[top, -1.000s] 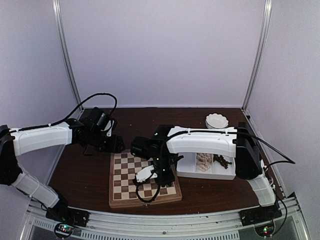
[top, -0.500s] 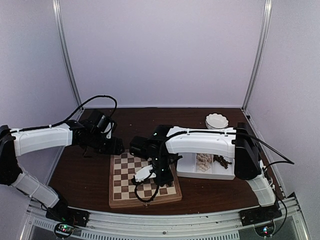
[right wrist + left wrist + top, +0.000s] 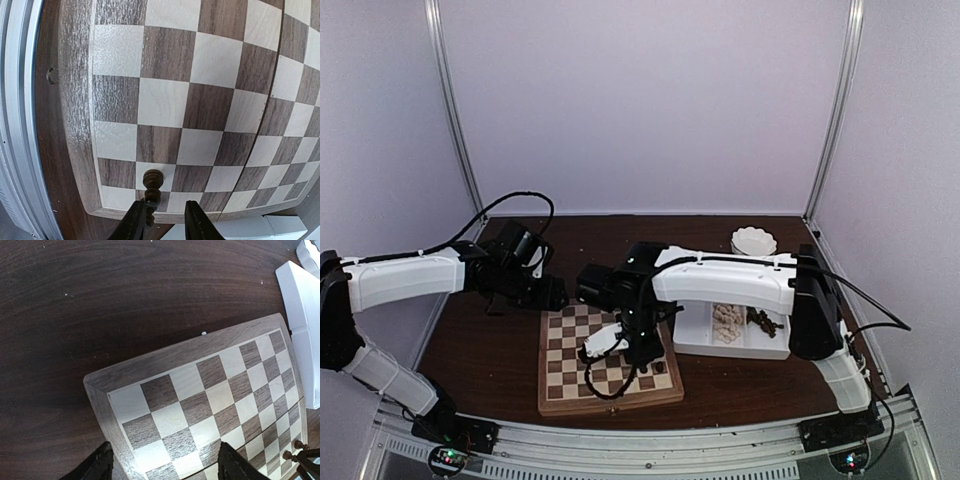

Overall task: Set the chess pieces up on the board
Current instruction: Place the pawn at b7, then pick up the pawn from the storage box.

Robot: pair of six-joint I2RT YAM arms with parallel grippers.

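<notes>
Where the far wall meets the floor of the cell, the inventory begins.

Room: pale lilac walls on three sides, with slim aluminium posts in the far corners. A ribbed aluminium rail runs along the near edge and carries both arm bases. Black cables loop above the left arm.

Surface: a dark brown, wood-grained table, matt, with a few pale specks.

Board: a checkered wooden square in a tan frame. It lies flat, near centre, turned slightly askew.

Tray: white and divided, just right of the board. One compartment holds a heap of cream pieces; the compartment to its right holds dark pieces.

Bowl: small, white, with a scalloped rim. It sits far right, well apart from the board.

Left gripper: poised over the board's far left corner. Its fingers are spread wide, with nothing between them.

Right gripper: over the board's near right part, fingers parted a little and not clamped.

Dark brown pieces: two, upright side by side on the board, close to the near right corner. They stand just beside one finger of the right gripper; I cannot tell whether they touch it.
</notes>
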